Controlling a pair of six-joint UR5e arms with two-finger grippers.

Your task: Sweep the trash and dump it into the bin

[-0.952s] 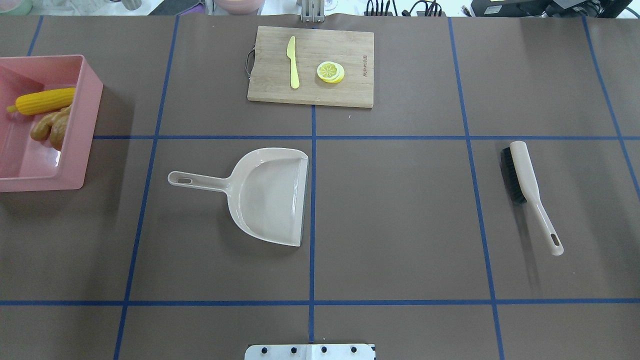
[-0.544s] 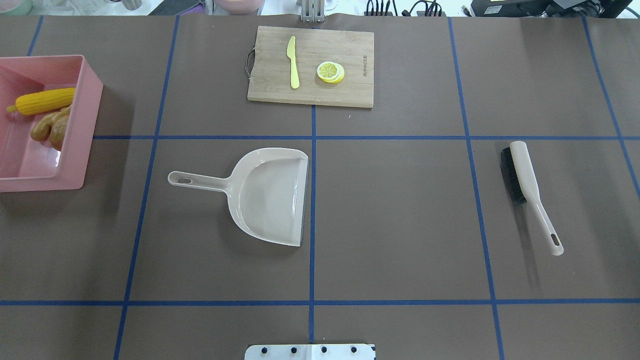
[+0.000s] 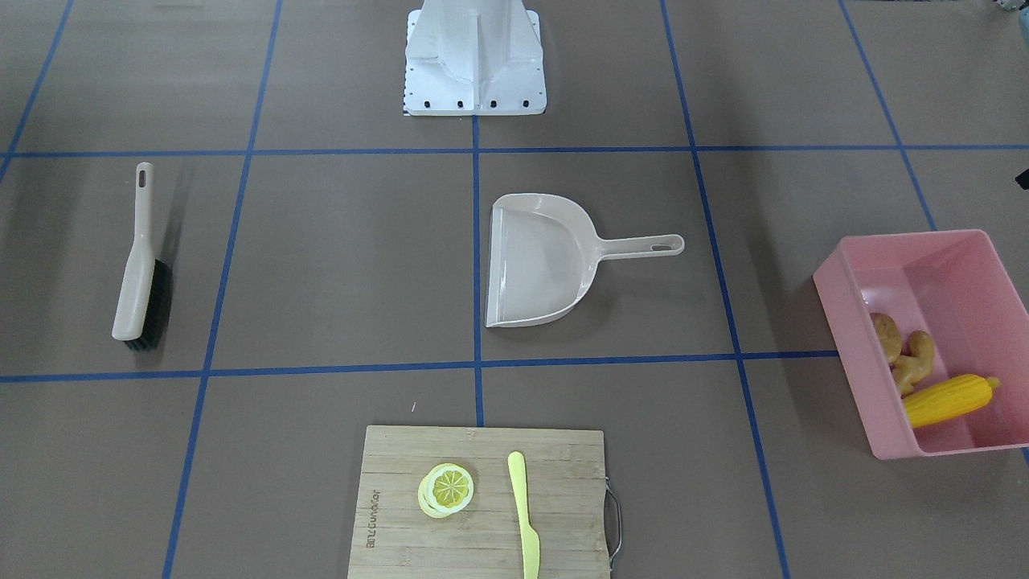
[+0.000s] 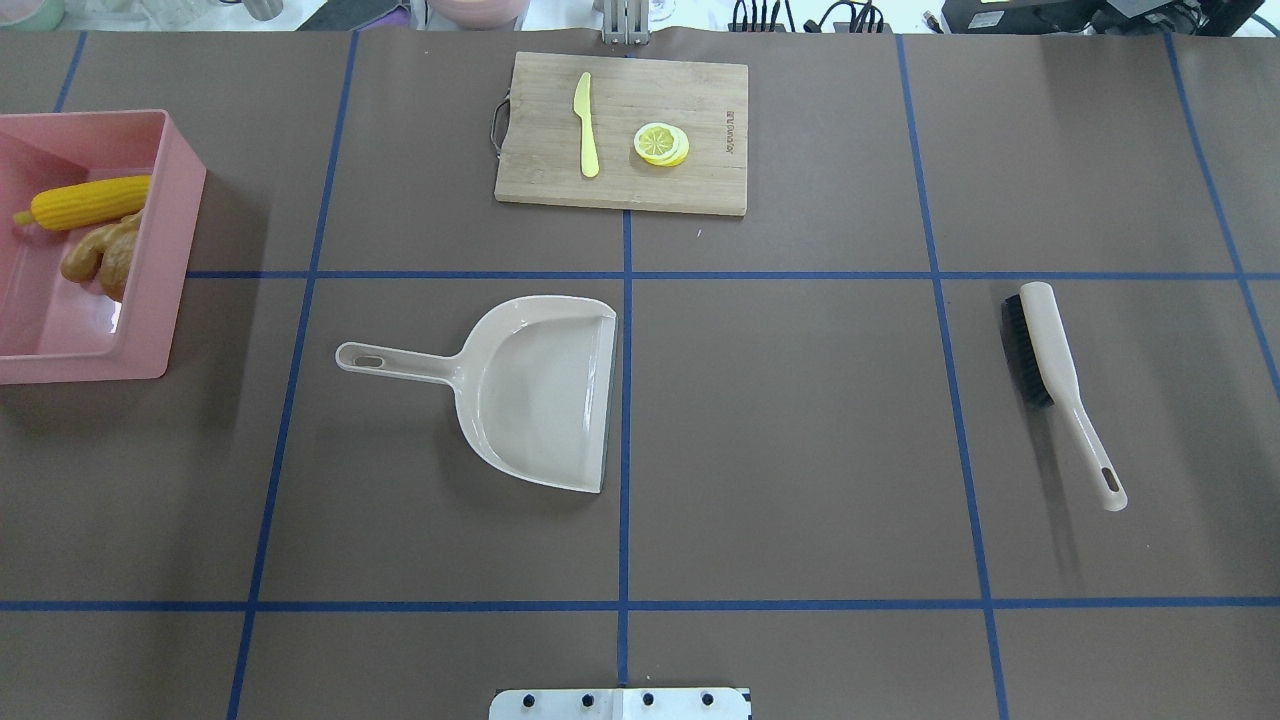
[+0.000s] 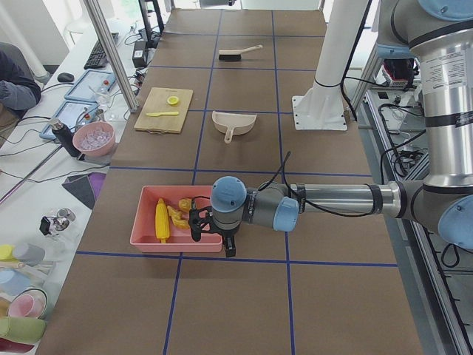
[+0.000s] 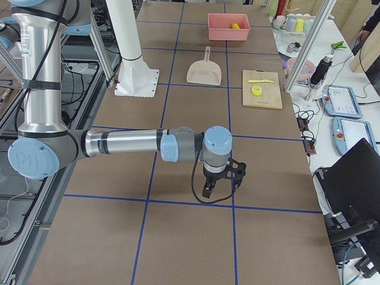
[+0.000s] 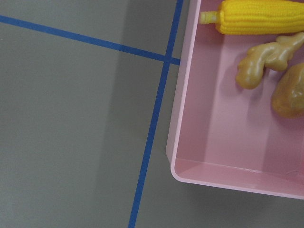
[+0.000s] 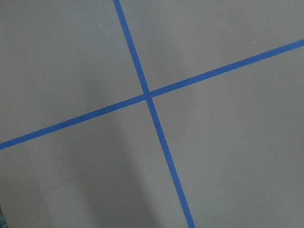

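Corn cob (image 4: 90, 202), potato (image 3: 886, 338) and ginger root (image 3: 916, 362), 3 pieces of trash, lie in the pink bin (image 4: 160, 250) at far left, the left gripper (image 5: 212, 237) just beside it and the right gripper (image 6: 221, 184) far right, with both grippers wide open.

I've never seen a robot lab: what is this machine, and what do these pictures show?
Two jointed arms, each ending in a two-finger gripper. Two pictures look down on the table, two look along it from its ends, two come from wrist cameras. The left gripper hangs by the pink bin, which holds a corn cob, ginger root and potato; the right gripper hangs over bare table. Neither seems to hold anything. A dustpan, a brush and a cutting board with knife and lemon slice lie apart.
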